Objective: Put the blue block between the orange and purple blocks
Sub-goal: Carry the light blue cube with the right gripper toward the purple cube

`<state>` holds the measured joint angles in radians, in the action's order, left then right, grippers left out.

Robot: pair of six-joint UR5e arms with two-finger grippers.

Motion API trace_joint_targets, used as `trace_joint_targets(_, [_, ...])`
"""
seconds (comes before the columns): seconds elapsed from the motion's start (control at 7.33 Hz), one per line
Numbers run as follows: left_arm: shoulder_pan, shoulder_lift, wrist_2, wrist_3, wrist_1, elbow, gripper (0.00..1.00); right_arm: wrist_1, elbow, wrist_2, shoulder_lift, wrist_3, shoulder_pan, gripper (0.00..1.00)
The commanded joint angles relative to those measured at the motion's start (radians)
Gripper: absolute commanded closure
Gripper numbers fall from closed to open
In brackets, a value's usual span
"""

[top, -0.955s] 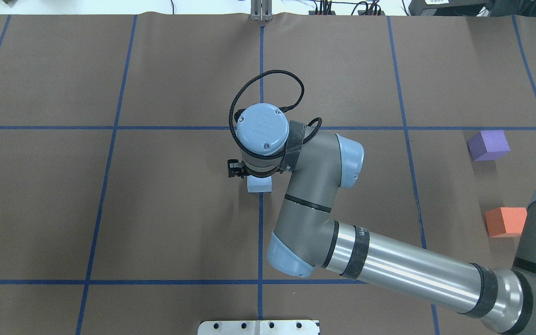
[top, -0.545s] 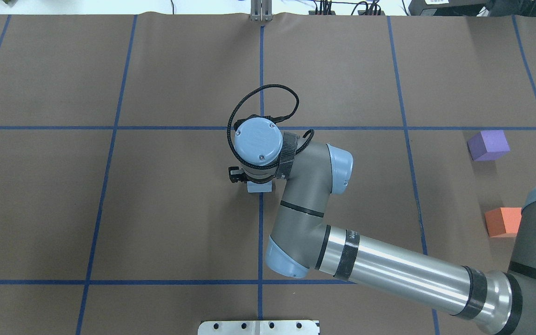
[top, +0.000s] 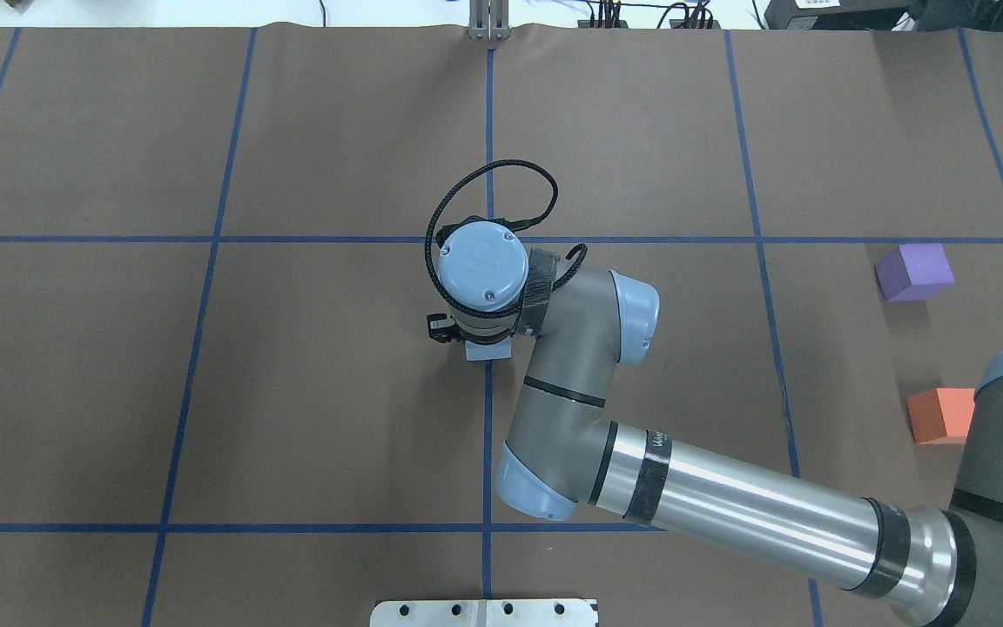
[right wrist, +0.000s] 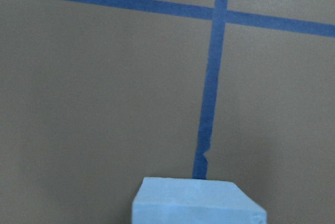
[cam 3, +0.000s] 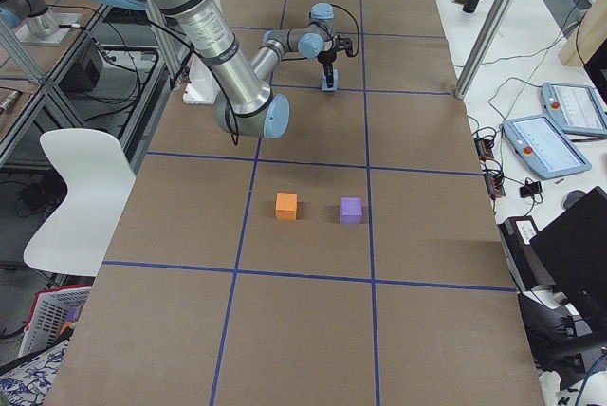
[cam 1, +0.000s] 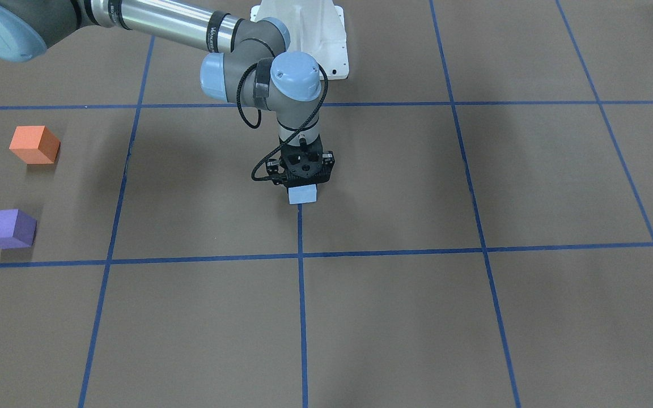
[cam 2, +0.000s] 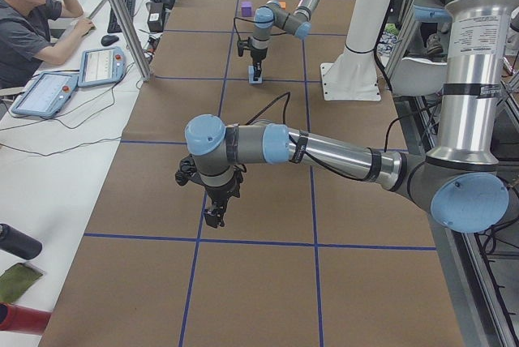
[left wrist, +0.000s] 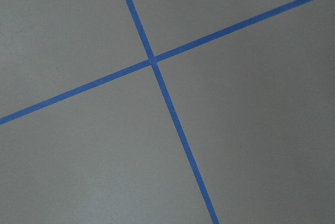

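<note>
The light blue block [cam 1: 303, 195] sits on the table's centre line; it also shows in the overhead view [top: 488, 352] and at the bottom of the right wrist view [right wrist: 199, 203]. My right gripper [cam 1: 302, 180] points straight down right over it, and I cannot tell whether its fingers are still open or shut on it. The orange block [top: 945, 415] and the purple block [top: 913, 272] stand apart at the far right of the table. My left gripper [cam 2: 212, 219] hangs well above the bare table far from all blocks; I cannot tell its state.
Blue tape lines [top: 488, 435] grid the brown table cover. The robot's white base [cam 1: 304, 34] stands behind the right arm. An operator [cam 2: 32, 31] sits at a side desk with tablets. A white chair [cam 3: 81, 197] stands off the table.
My right arm came down onto the blue block over the last second; the block's visible part shrank under the wrist. The orange and purple blocks have not moved.
</note>
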<state>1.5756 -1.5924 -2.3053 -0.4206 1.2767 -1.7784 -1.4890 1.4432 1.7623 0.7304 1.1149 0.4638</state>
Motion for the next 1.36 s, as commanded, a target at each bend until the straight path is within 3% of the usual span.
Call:
trace_joint_targets(0.0, [0.001, 0.009, 0.0, 0.005, 0.012, 0.005, 0.0, -0.144, 0.223, 0.075, 0.093, -0.071, 0.085, 0.7])
trace_joint_targets(0.14, [0.001, 0.031, 0.0, 0.075, 0.065, 0.002, 0.0, -0.215, 0.355, 0.136, 0.178, -0.154, 0.157, 0.7])
trace_joint_targets(0.41, [0.0, 0.121, -0.014, 0.288, 0.348, 0.014, 0.0, -0.258, 0.524, 0.293, 0.358, -0.353, 0.356, 0.7])
trace_joint_targets(0.82, [0.0, 0.123, -0.043, 0.333, 0.369, 0.01, 0.0, -0.243, 0.571, 0.399, 0.651, -0.628, 0.579, 0.7])
trace_joint_targets(0.95, [0.0, 0.123, -0.045, 0.333, 0.368, 0.008, 0.0, -0.182, 0.571, 0.402, 0.747, -0.639, 0.601, 0.71])
trace_joint_targets(1.23, [0.0, 0.123, -0.045, 0.333, 0.365, 0.002, 0.0, 0.139, 0.513, 0.402, 0.944, -0.545, 0.602, 0.7])
